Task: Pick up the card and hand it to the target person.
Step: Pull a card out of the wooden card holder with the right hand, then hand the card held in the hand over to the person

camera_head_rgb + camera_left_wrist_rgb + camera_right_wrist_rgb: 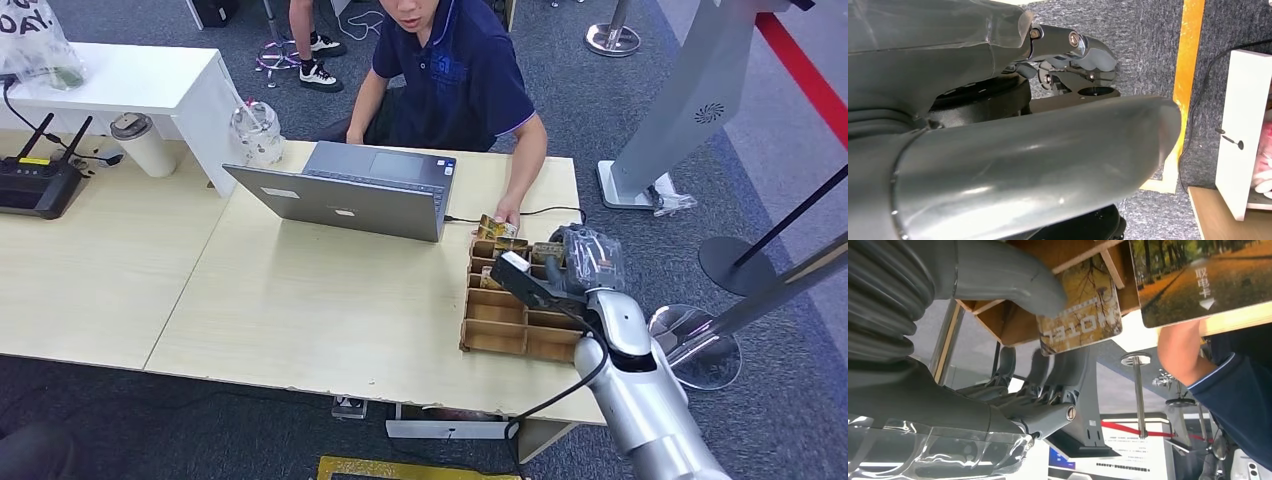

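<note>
Autumn-printed hotel card (1080, 310) upright in the wooden organizer's (520, 325) far compartment.

Office or demo hall, desks (300, 300), laptop (350, 195), router (35, 185), stanchions (612, 35)

Laptop (350, 195) and organizer (515, 325) on table (300, 310)

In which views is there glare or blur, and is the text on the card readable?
Right wrist view: the autumn-print card is sharp, its text shown inverted; glare on the clear plastic cover. Left wrist view: soft highlights on the grey left hand, which is sharp. Head view: evenly lit, sharp.
</note>
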You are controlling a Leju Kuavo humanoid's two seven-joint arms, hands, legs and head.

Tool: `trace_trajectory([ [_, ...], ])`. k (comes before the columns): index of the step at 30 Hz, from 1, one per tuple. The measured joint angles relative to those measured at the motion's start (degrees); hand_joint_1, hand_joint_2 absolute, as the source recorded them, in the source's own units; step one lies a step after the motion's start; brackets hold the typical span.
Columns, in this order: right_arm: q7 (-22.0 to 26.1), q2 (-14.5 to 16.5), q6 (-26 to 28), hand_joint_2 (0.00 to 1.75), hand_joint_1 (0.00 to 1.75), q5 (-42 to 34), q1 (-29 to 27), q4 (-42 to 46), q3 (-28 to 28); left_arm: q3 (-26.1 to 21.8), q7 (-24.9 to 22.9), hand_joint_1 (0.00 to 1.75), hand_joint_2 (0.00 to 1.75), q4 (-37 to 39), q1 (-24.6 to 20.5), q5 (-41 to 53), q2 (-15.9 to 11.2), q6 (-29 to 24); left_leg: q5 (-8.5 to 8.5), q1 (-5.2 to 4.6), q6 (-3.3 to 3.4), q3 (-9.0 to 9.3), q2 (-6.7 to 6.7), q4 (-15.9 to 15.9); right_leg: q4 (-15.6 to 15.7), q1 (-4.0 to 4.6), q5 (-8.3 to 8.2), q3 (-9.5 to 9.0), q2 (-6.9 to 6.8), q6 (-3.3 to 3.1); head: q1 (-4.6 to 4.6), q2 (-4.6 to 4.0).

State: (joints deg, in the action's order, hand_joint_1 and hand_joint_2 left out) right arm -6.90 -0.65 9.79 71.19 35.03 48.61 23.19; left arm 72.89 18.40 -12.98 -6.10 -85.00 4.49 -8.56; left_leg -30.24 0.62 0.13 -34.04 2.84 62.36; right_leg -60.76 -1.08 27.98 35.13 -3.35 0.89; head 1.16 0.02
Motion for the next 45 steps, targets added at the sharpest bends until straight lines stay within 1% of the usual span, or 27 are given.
trace_trajectory([
  [7,0.51,-0.08,0.79,1.75,1.33,0.15,-0.24,0.31,-0.25,0.00,-0.01,0.00,0.00,0.00,0.00,0.21,-0.03,0.08,0.00,0.00,0.00,0.00,0.01,0.00,0.00,0.00,0.00,0.00,0.01,0.00,0.00,0.00],
  [16,1.03,-0.09,2.49,1.75,1.33,0.57,-0.26,0.39,-0.43,0.00,-0.10,0.00,0.00,0.00,-0.01,0.33,-0.03,-0.01,0.00,0.00,0.00,0.00,0.01,0.00,0.00,0.00,-0.02,0.00,0.01,-0.02,0.00,0.00],
  [23,1.13,-0.09,2.82,1.75,1.35,0.95,-0.26,0.55,-0.44,0.00,-0.13,0.00,0.00,0.00,-0.01,0.38,-0.03,-0.01,0.00,0.00,0.00,0.00,0.01,0.00,0.00,0.00,-0.02,0.00,0.00,-0.02,0.00,0.00],
  [29,1.16,-0.09,3.55,1.75,1.36,0.98,-0.29,2.69,-0.44,0.00,-0.12,0.00,0.00,0.01,0.00,0.49,-0.03,-0.03,0.00,0.00,0.00,0.00,0.02,0.00,0.00,0.00,-0.02,0.00,0.01,-0.02,0.00,0.00],
  [31,1.16,-0.09,3.55,1.75,1.37,0.98,-0.29,3.21,-0.44,0.00,-0.11,0.00,0.00,0.00,0.00,0.50,-0.03,-0.03,0.00,0.00,0.00,0.00,0.02,0.00,0.00,0.00,-0.02,0.00,0.01,-0.02,-0.01,0.00],
  [33,1.19,-0.13,3.57,1.75,1.43,0.98,-0.32,3.71,-0.44,0.00,-0.09,0.00,0.00,0.01,0.00,0.53,-0.03,-0.03,0.00,0.00,0.00,0.00,0.02,0.00,0.00,0.00,-0.02,0.01,0.01,-0.02,-0.01,0.00],
  [37,1.51,-0.54,3.98,1.75,1.49,0.92,-0.71,6.59,-0.44,-0.04,-0.01,0.00,0.00,0.02,0.00,0.65,-0.03,-0.04,0.00,0.00,0.00,0.00,0.02,0.00,0.00,0.00,-0.02,0.01,0.01,-0.02,0.00,0.00],
  [45,2.20,-1.97,4.16,1.75,1.54,-0.24,-0.68,17.09,-0.46,-0.69,0.39,0.00,0.00,0.02,0.03,0.85,0.01,-0.10,0.00,0.00,0.00,-0.01,0.02,0.00,0.00,0.00,-0.02,0.00,0.01,-0.02,0.00,0.00],
])
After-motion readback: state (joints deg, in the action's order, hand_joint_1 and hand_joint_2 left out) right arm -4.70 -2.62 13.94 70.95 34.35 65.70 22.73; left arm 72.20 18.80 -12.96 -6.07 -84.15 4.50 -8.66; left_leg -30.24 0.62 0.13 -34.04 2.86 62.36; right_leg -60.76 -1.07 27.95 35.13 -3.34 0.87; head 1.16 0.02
